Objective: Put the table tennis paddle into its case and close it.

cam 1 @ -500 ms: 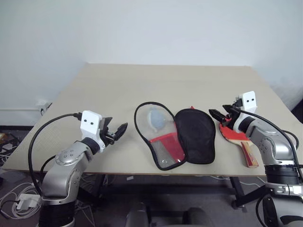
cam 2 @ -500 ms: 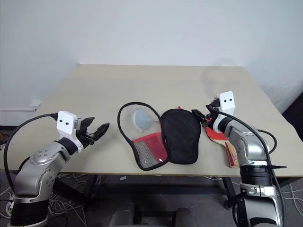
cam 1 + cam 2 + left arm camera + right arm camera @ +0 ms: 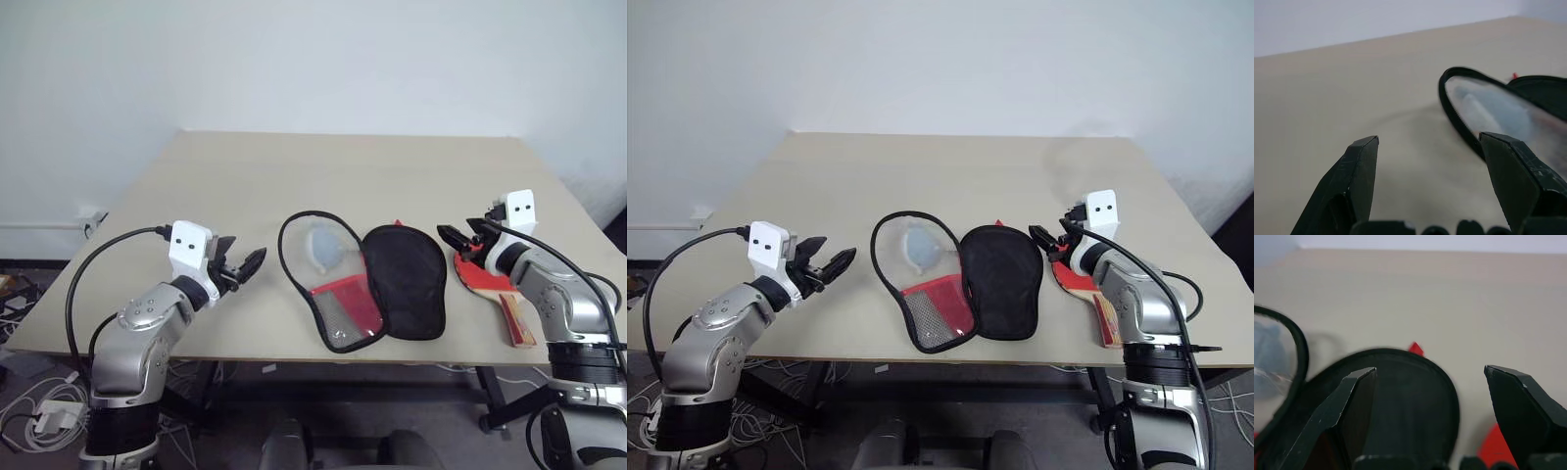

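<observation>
Both arms edged right; one paddle, one case. Left gripper and right gripper fingers spread wide, holding nothing.

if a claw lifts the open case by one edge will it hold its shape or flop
Probably flops: the case is thin fabric lying flat on the table, opened into two hinged halves. The mesh half looks light and would likely sag. Its black zip edging may stiffen the rim slightly.

Both arms reach forward, elbows bent, wrists angled inward. The left gripper holds its fingers spread (nothing between them). The right gripper gapes equally wide and empty.
</observation>
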